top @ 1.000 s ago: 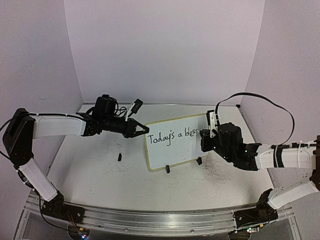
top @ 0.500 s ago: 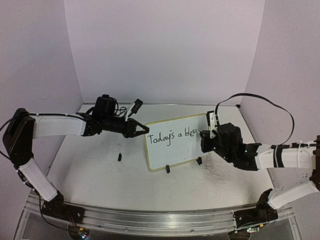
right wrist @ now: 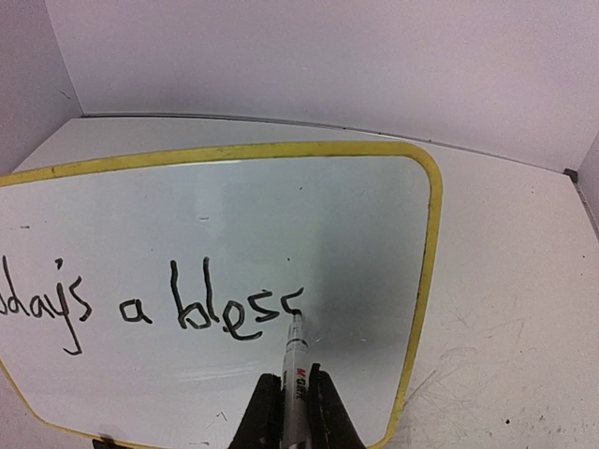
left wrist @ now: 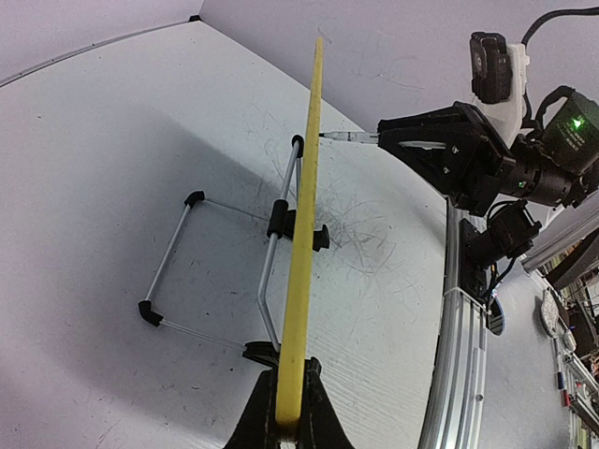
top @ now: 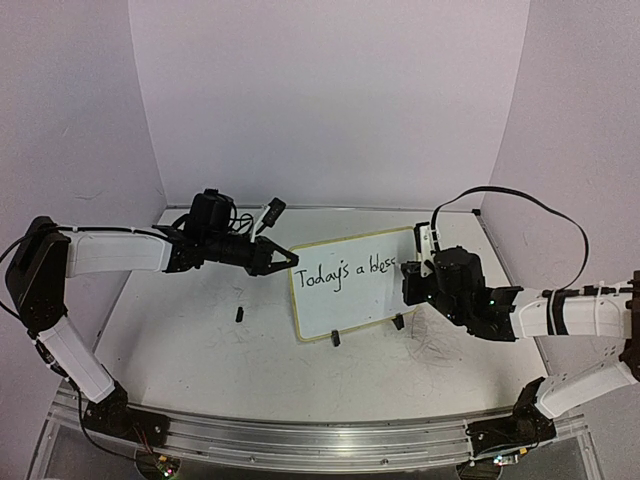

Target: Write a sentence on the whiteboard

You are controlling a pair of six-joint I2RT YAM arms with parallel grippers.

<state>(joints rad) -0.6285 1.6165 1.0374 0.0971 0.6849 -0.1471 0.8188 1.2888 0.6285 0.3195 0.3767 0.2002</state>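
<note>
Jaws: left gripper point(left wrist: 288, 423) closed on the whiteboard's yellow edge, pinching it from the side; right gripper point(right wrist: 285, 412) closed around a marker point(right wrist: 295, 360), tip forward.
Whiteboard point(top: 350, 305): propped near-upright on the tabletop point(top: 180, 345) between the two arms, leaning on a wire stand point(left wrist: 267, 271) with black clip feet point(top: 335, 338); white face, rounded corners, thin yellow rim.
Sentence point(right wrist: 201, 309): one line of black handwriting reading "Today's a bless", unfinished; the last letter looks half-formed and lies at the marker tip, with bare white to its right.
Step in hand: mid-word lettering, judged roughly two-thirds through the line.
Next move: calls for short strokes rightward at even pressure, the left grip bracing the board against the push; the bare strip before the rim must take the remaining letters.
Surroundings: small black piece point(top: 240, 314) on the tabletop left of the board, apart from it; faint grey scribbles point(top: 435, 350) near the right arm.
</note>
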